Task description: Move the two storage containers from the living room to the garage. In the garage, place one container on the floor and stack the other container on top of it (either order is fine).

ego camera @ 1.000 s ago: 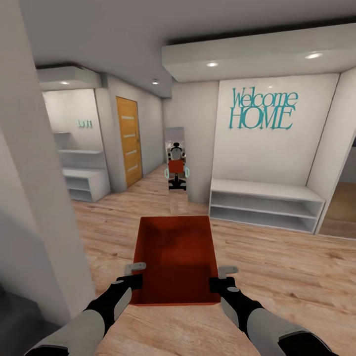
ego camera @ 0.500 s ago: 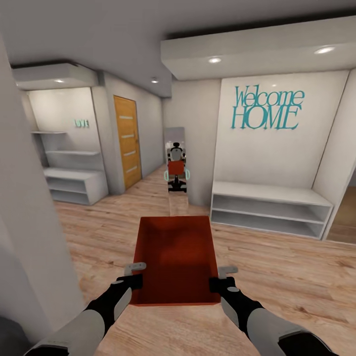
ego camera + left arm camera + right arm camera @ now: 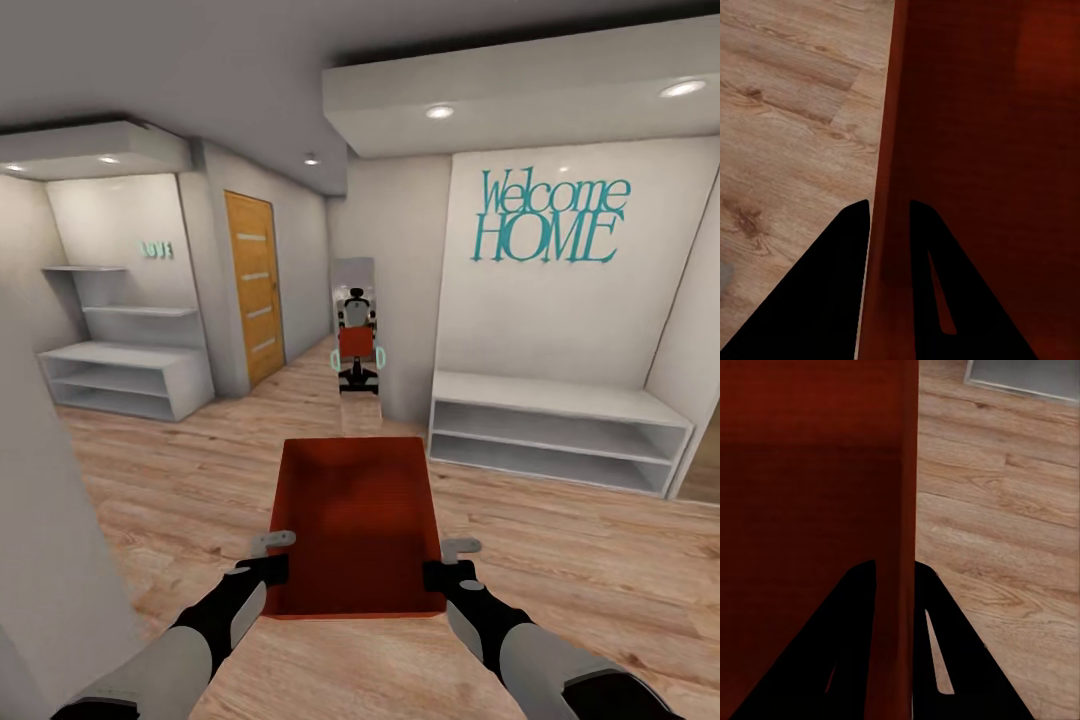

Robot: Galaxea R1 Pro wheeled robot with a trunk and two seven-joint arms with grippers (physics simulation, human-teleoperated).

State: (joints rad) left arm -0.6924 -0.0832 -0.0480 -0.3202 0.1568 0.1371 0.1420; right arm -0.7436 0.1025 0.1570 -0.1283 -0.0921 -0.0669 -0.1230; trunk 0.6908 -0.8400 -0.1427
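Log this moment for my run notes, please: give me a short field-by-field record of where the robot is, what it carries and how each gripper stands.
place: entry area with wood plank floor
carried: storage container, red-orange, open top up, appears empty
left gripper: fingers astride the container's left wall
right gripper: fingers astride its right wall
ahead: mirror reflecting the robot with the bin
wall text: Welcome HOME
nearby: white low shelf, wooden door

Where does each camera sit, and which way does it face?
Head view: from the robot's head, forward and down over both arms, the red-orange open plastic bin and the hallway.
Left wrist view: along the left pincer, astride a bin wall.
Right wrist view: along the right pincer, likewise.
All share the bin and the wood plank floor.
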